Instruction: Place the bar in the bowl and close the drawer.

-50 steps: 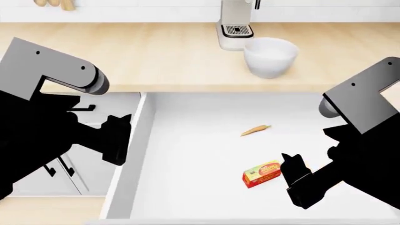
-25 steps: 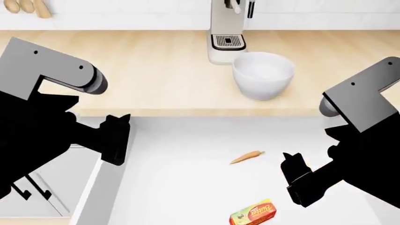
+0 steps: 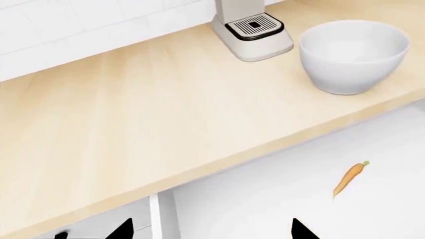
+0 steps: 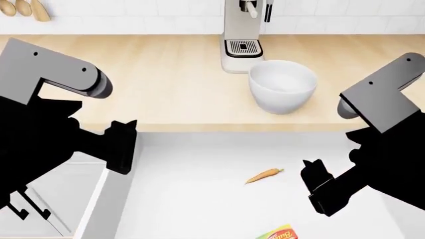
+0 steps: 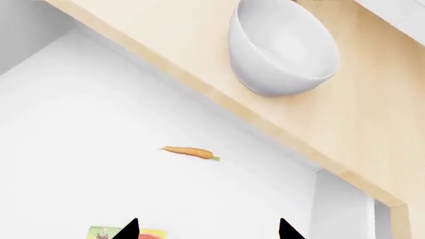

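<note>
Right pincer (image 5: 206,230) spread wide, empty, over open drawer (image 4: 199,199). Left pincer (image 3: 211,230) likewise wide, holding nothing. Bar (image 4: 277,233) lies on drawer floor near carrot (image 4: 264,175). Bowl (image 4: 282,85) upright on bench (image 4: 153,84).

On the counter (image 4: 153,79) ahead of me the bowl (image 4: 282,85) stands near the front edge, with the coffee machine (image 4: 243,35) just behind it and to its left. Below that edge the drawer (image 4: 199,199) is pulled out toward me. In it the carrot (image 4: 264,175) lies toward the back, and the bar (image 4: 277,233) lies nearer me.
</note>
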Tool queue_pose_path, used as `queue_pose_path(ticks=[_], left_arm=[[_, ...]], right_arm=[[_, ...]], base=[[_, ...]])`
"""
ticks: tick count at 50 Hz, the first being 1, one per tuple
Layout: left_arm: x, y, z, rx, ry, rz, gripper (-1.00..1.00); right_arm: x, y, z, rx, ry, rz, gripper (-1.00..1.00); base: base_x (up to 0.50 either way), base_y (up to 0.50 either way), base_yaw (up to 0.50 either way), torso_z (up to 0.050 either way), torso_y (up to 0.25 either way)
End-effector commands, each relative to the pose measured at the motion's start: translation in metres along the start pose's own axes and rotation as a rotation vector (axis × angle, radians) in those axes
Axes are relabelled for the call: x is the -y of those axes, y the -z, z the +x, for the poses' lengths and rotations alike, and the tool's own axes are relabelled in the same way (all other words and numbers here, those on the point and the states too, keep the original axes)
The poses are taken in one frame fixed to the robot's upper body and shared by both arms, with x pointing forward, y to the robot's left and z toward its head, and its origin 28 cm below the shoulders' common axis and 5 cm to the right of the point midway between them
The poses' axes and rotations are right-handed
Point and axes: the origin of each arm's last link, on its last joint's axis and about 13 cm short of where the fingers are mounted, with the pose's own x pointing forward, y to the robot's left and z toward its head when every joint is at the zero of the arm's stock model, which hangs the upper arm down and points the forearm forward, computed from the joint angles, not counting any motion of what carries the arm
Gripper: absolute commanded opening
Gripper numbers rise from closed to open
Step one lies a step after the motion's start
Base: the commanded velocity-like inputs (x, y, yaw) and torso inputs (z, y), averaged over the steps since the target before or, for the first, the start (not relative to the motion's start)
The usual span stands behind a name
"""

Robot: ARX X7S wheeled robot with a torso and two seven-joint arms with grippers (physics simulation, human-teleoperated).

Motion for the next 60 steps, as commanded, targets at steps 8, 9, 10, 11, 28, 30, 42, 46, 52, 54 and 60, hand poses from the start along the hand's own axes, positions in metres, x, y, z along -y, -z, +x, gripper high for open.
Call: queue_pose_path(ticks=[8,9,10,11,28,30,42,46,52,54,60], left_arm=[[-0.003,-0.002,0.002,-0.007,0.009,-0.016,1.0],[-0.003,-0.002,0.003,-0.009,0.01,-0.017,1.0],[-0.004,-0.002,0.003,-0.01,0.011,-0.018,1.0],[-0.004,-0.002,0.003,-0.011,0.012,-0.018,1.0],[-0.003,-0.003,0.003,-0.014,0.024,-0.009,1.0],[-0.003,-0.003,0.003,-0.013,0.024,-0.008,1.0],[-0.003,-0.003,0.004,-0.012,0.025,-0.002,1.0],[-0.003,-0.002,0.005,-0.014,0.025,0.0,1.0],[-0.003,-0.001,0.004,-0.012,0.028,0.002,1.0],[-0.003,-0.001,0.004,-0.01,0.028,0.001,1.0],[-0.003,-0.001,0.005,-0.011,0.029,0.004,1.0]], right_arm=[[0.012,-0.028,0.008,-0.073,-0.161,-0.327,1.0],[0.012,-0.029,0.01,-0.078,-0.169,-0.356,1.0],[0.013,-0.031,0.012,-0.081,-0.175,-0.386,1.0],[0.013,-0.032,0.013,-0.074,-0.184,-0.428,1.0],[0.006,-0.034,0.029,0.005,-0.502,-0.785,1.0],[0.005,-0.033,0.032,-0.01,-0.532,-0.826,1.0],[-0.002,-0.027,0.056,-0.133,-0.538,-0.941,1.0],[-0.009,-0.022,0.064,-0.149,-0.544,-0.95,1.0],[-0.019,-0.015,0.07,-0.158,-0.562,-0.972,1.0],[-0.022,-0.014,0.073,-0.151,-0.563,-0.974,1.0],[-0.029,-0.004,0.08,-0.16,-0.585,-0.974,1.0]], base=[[0.0,0.0,0.0,0.0,0.0],[0.0,0.0,0.0,0.0,0.0],[0.0,0.0,0.0,0.0,0.0],[0.0,0.0,0.0,0.0,0.0],[0.0,0.0,0.0,0.0,0.0],[0.0,0.0,0.0,0.0,0.0],[0.0,0.0,0.0,0.0,0.0],[0.0,0.0,0.0,0.0,0.0],[0.0,0.0,0.0,0.0,0.0],[0.0,0.0,0.0,0.0,0.0],[0.0,0.0,0.0,0.0,0.0]])
